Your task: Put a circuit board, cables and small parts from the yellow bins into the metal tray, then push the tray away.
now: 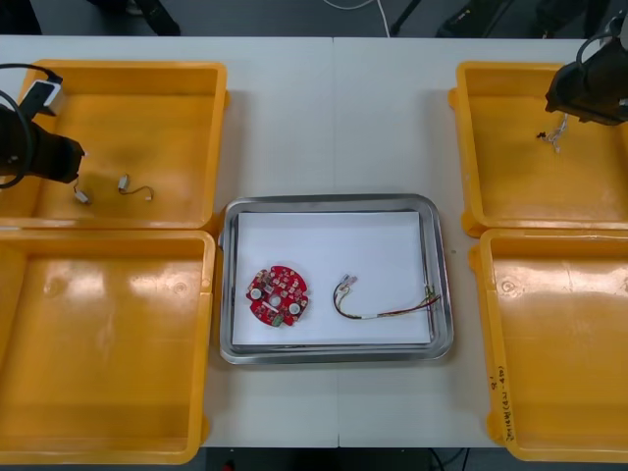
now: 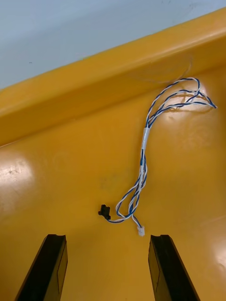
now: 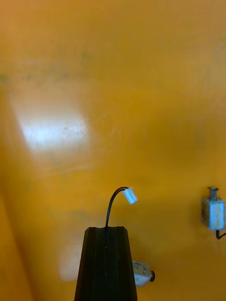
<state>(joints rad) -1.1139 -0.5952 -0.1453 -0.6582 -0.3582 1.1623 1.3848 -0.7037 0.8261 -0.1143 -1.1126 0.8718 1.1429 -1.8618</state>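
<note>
My left gripper [image 1: 67, 160] hangs over the far left yellow bin [image 1: 147, 78], and its fingers [image 3: 106, 263] stand together. A thin black cable [image 3: 113, 204] with a white plug rises from between their tips. One small metal part [image 3: 141, 273] lies right beside the fingers, another [image 3: 213, 214] farther off. My right gripper [image 2: 107, 268] is open above a twisted blue and white cable [image 2: 143, 155] in the far right yellow bin [image 1: 510, 196]. The metal tray [image 1: 334, 202], white inside, holds a red circuit board [image 1: 278, 294] and a red and yellow cable [image 1: 383, 304].
Two near yellow bins [image 1: 98, 343] [image 1: 569, 353] flank the tray. In the front view both small metal parts [image 1: 80, 196] [image 1: 123, 183] lie on the far left bin's floor, close to my left gripper. Bare table lies beyond the tray.
</note>
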